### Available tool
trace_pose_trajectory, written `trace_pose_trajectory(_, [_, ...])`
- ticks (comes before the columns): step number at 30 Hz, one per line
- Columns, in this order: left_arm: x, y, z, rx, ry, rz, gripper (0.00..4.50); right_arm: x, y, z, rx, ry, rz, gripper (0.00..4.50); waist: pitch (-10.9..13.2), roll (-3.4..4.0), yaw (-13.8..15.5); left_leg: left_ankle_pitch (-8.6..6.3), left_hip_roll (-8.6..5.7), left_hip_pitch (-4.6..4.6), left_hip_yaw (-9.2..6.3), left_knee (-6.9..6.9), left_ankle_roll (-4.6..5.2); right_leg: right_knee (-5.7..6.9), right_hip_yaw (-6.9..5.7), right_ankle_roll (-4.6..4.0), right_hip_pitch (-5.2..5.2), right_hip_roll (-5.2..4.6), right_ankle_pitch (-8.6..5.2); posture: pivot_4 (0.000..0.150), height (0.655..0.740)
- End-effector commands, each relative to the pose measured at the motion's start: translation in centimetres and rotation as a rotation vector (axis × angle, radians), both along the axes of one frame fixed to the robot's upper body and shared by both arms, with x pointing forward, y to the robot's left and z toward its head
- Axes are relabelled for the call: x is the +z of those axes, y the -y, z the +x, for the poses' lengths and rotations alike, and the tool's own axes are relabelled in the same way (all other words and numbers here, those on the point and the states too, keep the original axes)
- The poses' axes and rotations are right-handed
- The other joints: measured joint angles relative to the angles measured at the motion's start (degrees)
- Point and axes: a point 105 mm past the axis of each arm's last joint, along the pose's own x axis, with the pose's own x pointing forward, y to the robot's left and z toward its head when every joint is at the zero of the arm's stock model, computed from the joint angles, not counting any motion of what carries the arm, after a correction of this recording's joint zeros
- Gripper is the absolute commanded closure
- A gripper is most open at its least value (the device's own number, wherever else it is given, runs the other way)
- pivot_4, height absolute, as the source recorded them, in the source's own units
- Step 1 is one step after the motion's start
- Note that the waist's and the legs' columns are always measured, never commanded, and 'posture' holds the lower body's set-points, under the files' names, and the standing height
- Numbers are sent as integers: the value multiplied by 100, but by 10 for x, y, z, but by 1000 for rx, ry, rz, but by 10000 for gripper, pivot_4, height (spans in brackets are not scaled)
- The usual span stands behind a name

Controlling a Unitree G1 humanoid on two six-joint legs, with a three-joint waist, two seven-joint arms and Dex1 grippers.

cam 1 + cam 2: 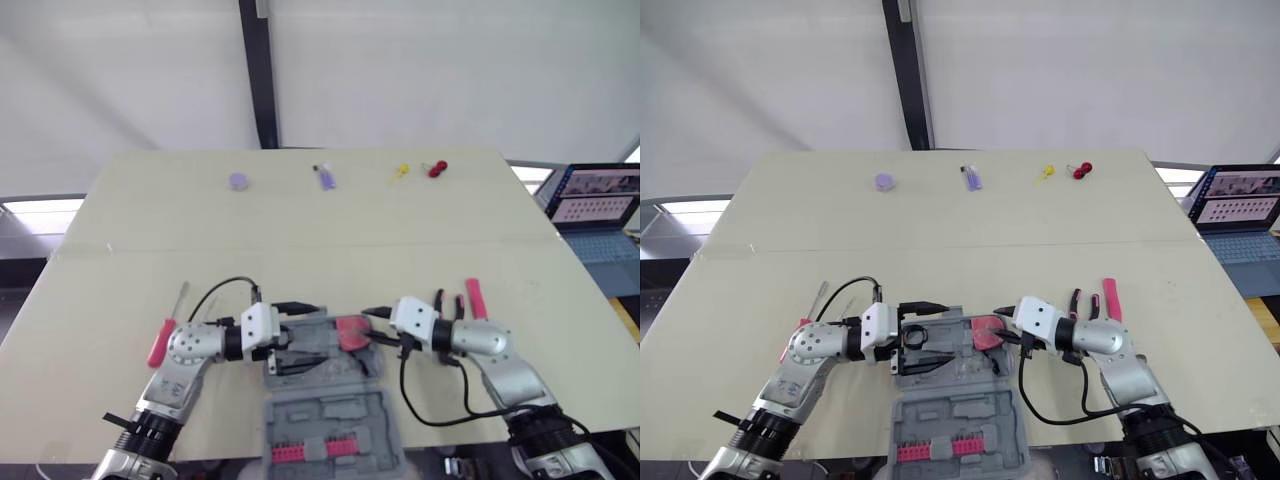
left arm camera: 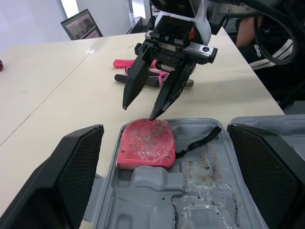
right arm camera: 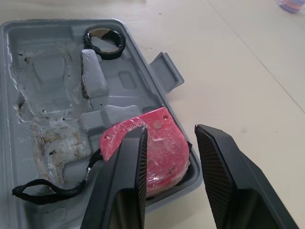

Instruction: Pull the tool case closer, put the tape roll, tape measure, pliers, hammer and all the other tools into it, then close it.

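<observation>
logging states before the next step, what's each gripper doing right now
Left gripper: open, holding nothing, over the tool case.
Right gripper: partly closed, holding nothing, just above the tape measure lying in the case.

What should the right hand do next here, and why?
Probably lift the right hand clear and move it toward the pink-handled tools on the table: the tape measure lies in the tool case, and the hand is partly closed at it, gripping nothing.
</observation>
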Motion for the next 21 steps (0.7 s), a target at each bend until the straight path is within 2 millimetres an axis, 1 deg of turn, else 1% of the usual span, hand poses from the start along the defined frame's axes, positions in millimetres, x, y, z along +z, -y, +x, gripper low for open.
trace_pose_trajectory(1, [7, 2, 0, -2, 30, -8, 0, -6, -7, 5, -7, -29, 30, 27969, -22, -2, -9, 0, 0, 1, 0, 0, 0, 0, 0, 0, 0, 1, 0, 0, 7400])
trace_pose_trajectory(5, [5, 1, 0, 1, 21, -5, 0, -16, -9, 10, -23, -63, 35, 27969, -42, 4, -5, 0, 0, 2, 0, 1, 0, 0, 0, 0, 2, 1, 0, 0, 7400])
trace_pose_trajectory(8, [3, 0, -1, 7, 14, -2, 0, -33, -7, 9, -31, -126, 4, 27969, -87, 3, -15, 0, 0, 2, -1, 3, 0, 0, 0, 0, 4, 1, 0, 0, 7400])
trace_pose_trajectory(12, [3, -1, -1, 14, 12, -3, 0, -49, -1, 8, -53, -190, -28, 27969, -157, 2, -23, 0, 0, 15, -1, 2, 0, 0, 0, 0, 17, 2, 0, 0, 7400])
trace_pose_trajectory(14, [3, -1, -1, 18, 11, -4, 0, -66, 5, 1, -56, -252, -69, 27969, -187, 3, -23, 0, 0, 18, -1, 2, 0, 0, 1, 0, 23, 1, 0, 0, 7400])
trace_pose_trajectory(18, [3, -1, -2, 22, 8, -6, 0, -85, 10, -11, -70, -363, -104, 27969, -259, 8, -19, 0, 0, 38, -2, -4, 0, 0, 1, 0, 47, 1, 0, 0, 7400])
trace_pose_trajectory(21, [2, -1, -2, 24, 4, -5, 0, -96, 11, -21, -91, -481, -100, 27969, -331, 21, -1, -2, 0, 90, -2, -26, 3, -34, 2, 0, 125, 5, 0, 0, 7400])
